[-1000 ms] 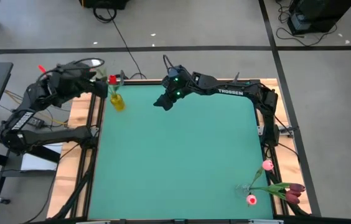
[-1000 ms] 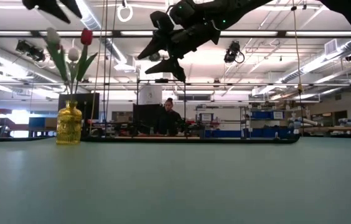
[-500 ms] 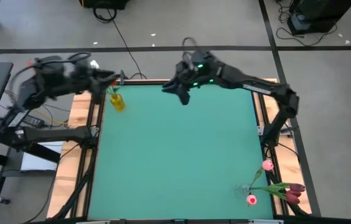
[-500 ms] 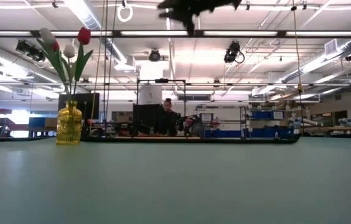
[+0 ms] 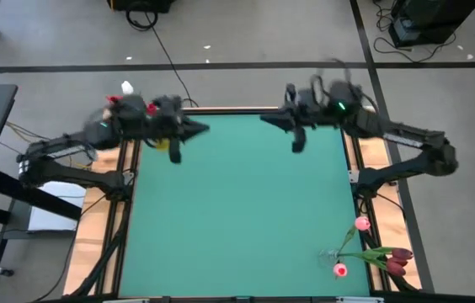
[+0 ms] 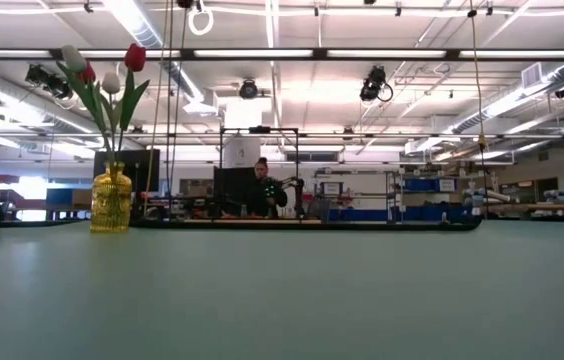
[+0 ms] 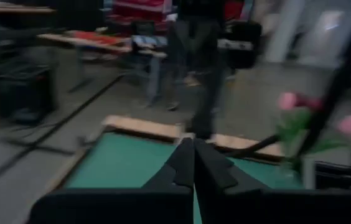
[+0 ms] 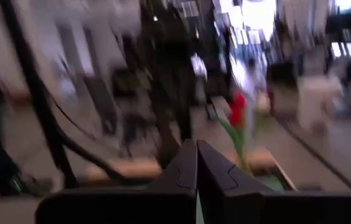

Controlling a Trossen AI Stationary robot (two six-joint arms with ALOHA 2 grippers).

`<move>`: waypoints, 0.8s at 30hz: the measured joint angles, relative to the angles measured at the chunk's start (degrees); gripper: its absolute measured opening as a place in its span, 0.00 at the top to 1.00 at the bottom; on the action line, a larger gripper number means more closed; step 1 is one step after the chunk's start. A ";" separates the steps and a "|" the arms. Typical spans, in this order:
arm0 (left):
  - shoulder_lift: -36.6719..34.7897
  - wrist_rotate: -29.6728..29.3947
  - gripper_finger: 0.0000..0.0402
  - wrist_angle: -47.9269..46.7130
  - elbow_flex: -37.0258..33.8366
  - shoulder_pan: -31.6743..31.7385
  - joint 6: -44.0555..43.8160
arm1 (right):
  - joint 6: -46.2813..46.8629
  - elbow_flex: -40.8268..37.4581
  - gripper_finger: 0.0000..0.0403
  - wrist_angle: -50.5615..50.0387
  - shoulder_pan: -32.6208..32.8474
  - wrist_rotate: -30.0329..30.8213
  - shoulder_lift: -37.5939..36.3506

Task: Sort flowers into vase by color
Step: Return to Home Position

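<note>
A yellow vase (image 6: 111, 200) stands at the table's far left with two red tulips (image 6: 137, 57) and two white tulips (image 6: 112, 82) upright in it. From above only a bit of the yellow vase (image 5: 160, 143) shows under my left arm. My left gripper (image 5: 204, 129) hangs shut above the far left of the table, just right of this vase. My right gripper (image 5: 266, 118) hangs shut above the far edge, right of centre. Pink tulips (image 5: 362, 224) and maroon ones (image 5: 399, 263) stand at the near right corner.
The green mat (image 5: 237, 210) lies bare between the two flower groups. Wooden table edges (image 5: 107, 219) flank the mat. Neither gripper shows in the low view. A person (image 6: 262, 190) sits in the room beyond the far edge.
Both grippers have shut on nothing. My left gripper has swung from left of the yellow vase toward the table's right, over the vase. My right gripper has risen out of the low view and gone toward the table's right along the far edge.
</note>
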 joint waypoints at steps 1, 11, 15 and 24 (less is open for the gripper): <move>0.01 1.04 0.99 4.91 -3.50 -1.06 -1.22 | 1.54 -4.07 0.98 5.71 1.10 0.70 -2.06; -0.49 2.94 0.99 20.67 -23.42 -5.06 -2.85 | -5.91 -25.28 0.97 19.17 8.72 2.21 -8.51; -5.02 3.38 0.99 18.56 -26.42 -5.08 0.25 | -8.35 -28.84 0.99 18.88 8.76 5.25 -11.76; -20.71 3.45 1.00 21.17 -43.71 -5.28 -2.49 | -5.97 -45.70 0.99 25.13 5.96 5.64 -23.83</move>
